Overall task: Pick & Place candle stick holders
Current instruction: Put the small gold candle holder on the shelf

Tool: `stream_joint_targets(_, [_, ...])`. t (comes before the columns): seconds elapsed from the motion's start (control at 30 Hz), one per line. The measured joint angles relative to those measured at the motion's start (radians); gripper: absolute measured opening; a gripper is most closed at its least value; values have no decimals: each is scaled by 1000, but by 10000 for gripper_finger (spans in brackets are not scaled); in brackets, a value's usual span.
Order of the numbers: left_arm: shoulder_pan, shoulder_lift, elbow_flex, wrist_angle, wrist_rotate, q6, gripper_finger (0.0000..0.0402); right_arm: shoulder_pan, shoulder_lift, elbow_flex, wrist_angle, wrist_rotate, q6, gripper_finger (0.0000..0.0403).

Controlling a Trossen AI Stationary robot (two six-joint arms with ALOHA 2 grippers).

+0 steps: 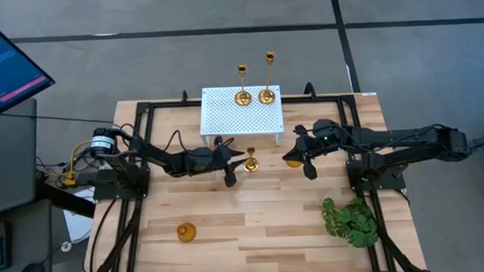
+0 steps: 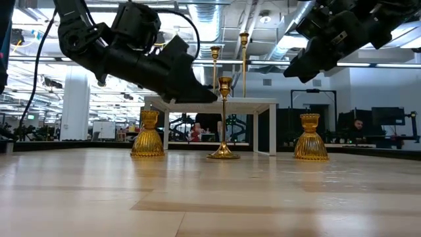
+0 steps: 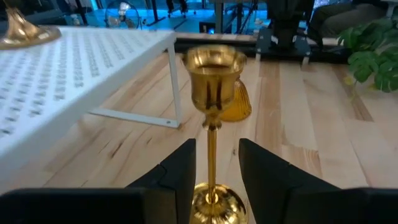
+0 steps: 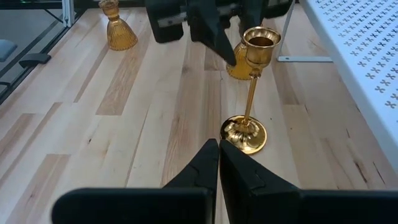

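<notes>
A short brass candle stick holder stands upright on its round base on the table, just in front of the white perforated stand. My left gripper is open, with its fingertips just short of the holder's thin stem, not touching it. Two taller brass sticks stand on the stand's far edge. My right gripper is shut and empty. In the low view it hangs above a squat amber holder. Another squat holder sits near the front left. A third squat holder shows beyond the stick, by my left gripper.
A green leafy plant lies at the table's front right. The stand's legs rest on the table just beyond the short stick. A monitor stands off the table's left side. Bare wood lies between the squat holder and the plant.
</notes>
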Motion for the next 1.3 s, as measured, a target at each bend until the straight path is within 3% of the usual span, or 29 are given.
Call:
stream_joint_targets(0.33, [0,135,81,39,0,0,121,0,0,0,19,0,1,7])
stream_joint_targets(0.7, [2,146,97,43,-2,4,120,0,0,0,18,0,2,7])
stream_joint_targets(1.13, [29,146,97,48,-1,0,20,0,0,0,18,0,2,7])
stream_joint_targets(1.3, [24,146,97,47,37,0,21,0,0,0,18,0,2,7])
